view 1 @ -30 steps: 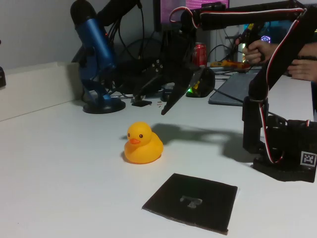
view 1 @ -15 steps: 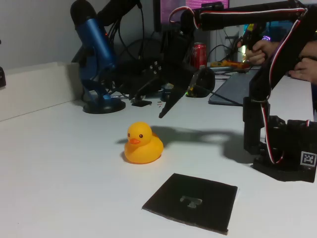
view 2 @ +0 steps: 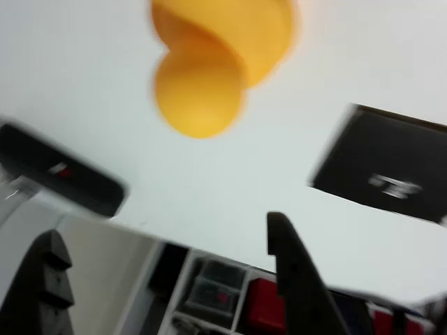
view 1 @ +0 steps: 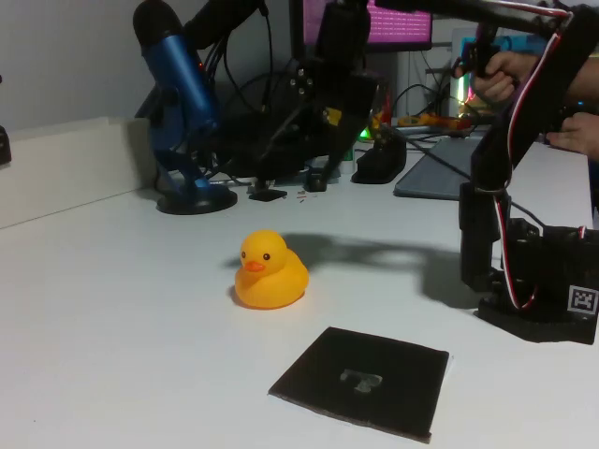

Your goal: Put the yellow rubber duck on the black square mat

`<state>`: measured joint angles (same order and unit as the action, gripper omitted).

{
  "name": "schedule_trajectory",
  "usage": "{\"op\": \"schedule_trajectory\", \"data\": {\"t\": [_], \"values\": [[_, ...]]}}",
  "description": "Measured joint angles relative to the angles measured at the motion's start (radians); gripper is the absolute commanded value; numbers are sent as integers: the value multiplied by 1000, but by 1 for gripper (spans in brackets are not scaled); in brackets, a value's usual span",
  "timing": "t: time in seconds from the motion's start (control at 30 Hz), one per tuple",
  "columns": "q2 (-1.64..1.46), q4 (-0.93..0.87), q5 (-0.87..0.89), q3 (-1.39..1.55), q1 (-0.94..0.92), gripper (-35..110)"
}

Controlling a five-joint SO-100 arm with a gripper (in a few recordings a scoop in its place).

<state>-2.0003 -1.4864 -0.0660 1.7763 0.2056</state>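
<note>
Nothing of the task is done yet. The small glossy yellow rubber duck with its orange beak [view 1: 270,270] sits untouched on the white table [view 1: 112,318], near its middle. The thin matte black square mat [view 1: 362,381] lies well apart from it toward the table's near edge, empty, with a pale grey T-shaped mark at its centre. My gripper [view 1: 290,182] hangs above and behind the duck, its jaws partly open and holding nothing. Reaching down, grasping, carrying and placing all remain. I can read no brand or writing anywhere.
</note>
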Motion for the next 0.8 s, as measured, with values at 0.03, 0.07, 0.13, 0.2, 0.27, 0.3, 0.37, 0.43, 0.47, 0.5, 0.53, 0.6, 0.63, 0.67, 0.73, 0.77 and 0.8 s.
{"op": "schedule_trajectory", "data": {"t": [0.03,0.07,0.13,0.2,0.27,0.3,0.37,0.43,0.47,0.5,0.53,0.6,0.63,0.67,0.73,0.77,0.8], "values": [[44,-23,0,-15,2,33],[94,-40,0,-31,2,33],[183,-49,0,-55,2,33],[238,-54,0,-66,2,33],[267,-58,0,-66,2,33],[272,-64,0,-66,2,33],[272,-78,0,-67,2,33],[273,-107,0,-81,2,33],[273,-127,-2,-97,2,33],[273,-138,-2,-117,2,33],[273,-143,-2,-137,2,33],[273,-149,0,-164,2,33],[273,-149,0,-172,2,33],[273,-149,0,-175,2,33],[273,-147,0,-189,2,33],[273,-146,0,-190,2,33],[278,-146,0,-192,2,33]]}}
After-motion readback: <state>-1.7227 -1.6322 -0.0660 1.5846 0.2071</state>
